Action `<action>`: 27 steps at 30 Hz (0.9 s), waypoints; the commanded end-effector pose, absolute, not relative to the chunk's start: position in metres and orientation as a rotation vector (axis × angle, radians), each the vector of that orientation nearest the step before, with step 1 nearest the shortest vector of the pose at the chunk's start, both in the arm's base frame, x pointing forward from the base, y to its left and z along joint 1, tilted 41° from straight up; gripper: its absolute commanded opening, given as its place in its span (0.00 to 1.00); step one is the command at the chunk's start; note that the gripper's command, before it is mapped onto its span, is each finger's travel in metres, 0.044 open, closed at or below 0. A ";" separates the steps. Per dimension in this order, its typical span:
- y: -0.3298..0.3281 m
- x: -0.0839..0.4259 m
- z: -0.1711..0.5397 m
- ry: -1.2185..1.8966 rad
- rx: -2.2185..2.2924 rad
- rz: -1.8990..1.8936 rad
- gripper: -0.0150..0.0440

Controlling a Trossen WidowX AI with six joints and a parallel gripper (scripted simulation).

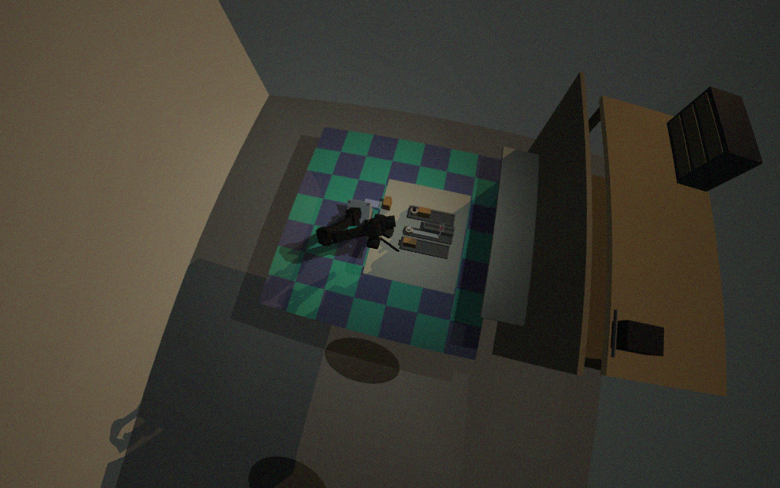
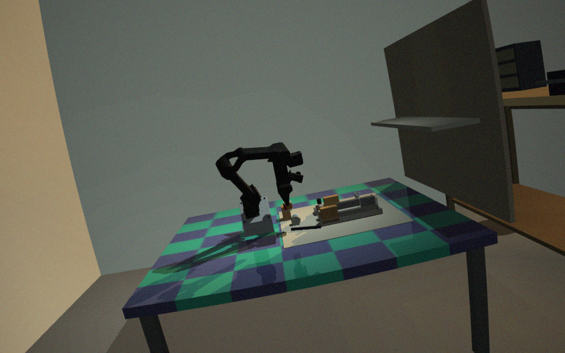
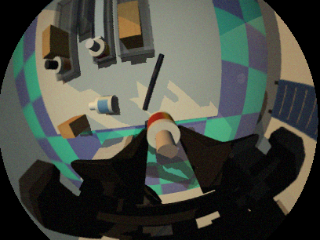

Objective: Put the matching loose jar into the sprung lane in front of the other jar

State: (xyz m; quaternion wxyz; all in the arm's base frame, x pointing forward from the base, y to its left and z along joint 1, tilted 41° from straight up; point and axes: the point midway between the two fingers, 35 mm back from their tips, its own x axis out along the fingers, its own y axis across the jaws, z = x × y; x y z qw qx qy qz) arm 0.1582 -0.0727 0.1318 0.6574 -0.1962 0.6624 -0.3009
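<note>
My gripper [image 3: 162,131] [image 2: 286,203] is shut on a jar [image 3: 160,118] with a red and yellow label, white shoulder and tan-looking cap. It holds the jar upright above the light board's near edge, short of the lanes. The sprung lane [image 3: 110,39] is the middle one. At its front stands a jar [image 3: 97,47] [image 1: 408,230] with a pale cap, white shoulder and dark reddish-yellow label. The pusher plate behind it cannot be made out. A blue-labelled white jar [image 3: 104,105] [image 2: 296,219] lies on its side on the board.
An orange block [image 3: 129,23] [image 1: 409,242] fills the front of one side lane. The other has a black-capped jar [image 3: 59,64] beside an orange block [image 3: 55,41]. A black rod [image 3: 153,82] [image 2: 305,227] lies on the board. A loose orange block [image 3: 74,126] [image 1: 387,202] stands near the board's edge.
</note>
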 end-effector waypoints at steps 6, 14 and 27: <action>-0.065 0.191 0.117 1.499 -0.440 -0.680 0.25; -0.058 0.218 0.099 1.498 -0.441 -0.679 0.25; -0.046 0.258 0.060 1.495 -0.437 -0.674 0.25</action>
